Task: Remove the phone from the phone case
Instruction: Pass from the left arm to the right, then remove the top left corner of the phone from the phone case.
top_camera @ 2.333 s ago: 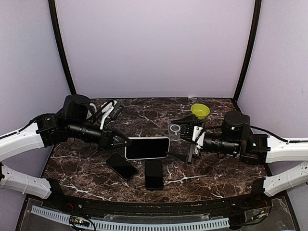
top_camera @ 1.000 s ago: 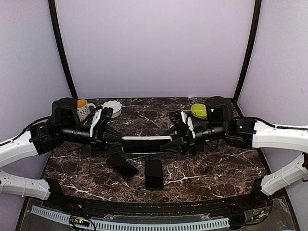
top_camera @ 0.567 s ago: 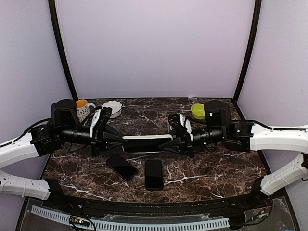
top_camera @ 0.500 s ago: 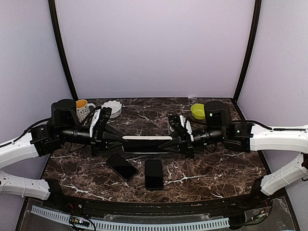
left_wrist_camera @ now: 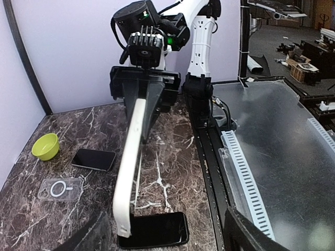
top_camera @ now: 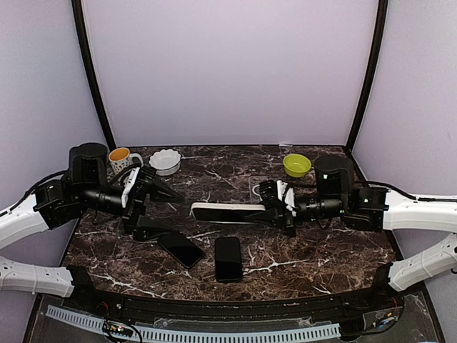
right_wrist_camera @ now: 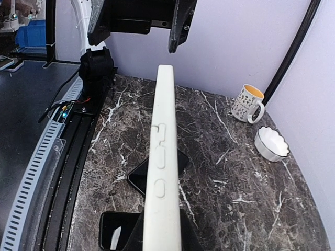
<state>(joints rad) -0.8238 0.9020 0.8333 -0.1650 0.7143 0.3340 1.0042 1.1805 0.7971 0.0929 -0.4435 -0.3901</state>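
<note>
A white phone case (top_camera: 221, 212) with the phone in it hangs edge-on above the table's middle. My right gripper (top_camera: 275, 212) is shut on its right end. In the right wrist view the case's (right_wrist_camera: 163, 172) side buttons face the camera, and the black fingers (right_wrist_camera: 133, 238) flank its near end. The phone shows only as a thin dark strip along the case. My left gripper (top_camera: 166, 213) stands open to the left of the case, apart from it. In the left wrist view the case's (left_wrist_camera: 131, 157) free end hangs between the wide-spread fingers (left_wrist_camera: 86, 238) without touching them.
Two bare black phones (top_camera: 181, 247) (top_camera: 228, 258) lie on the marble below the case. A clear empty case (top_camera: 260, 191) lies behind it. A green bowl (top_camera: 296, 165) sits back right. A mug (top_camera: 120, 158) and a white bowl (top_camera: 165, 160) sit back left.
My left gripper has let go of the case's left end, opened wide and drawn back to the left. The right gripper has closed on the case's right end.
</note>
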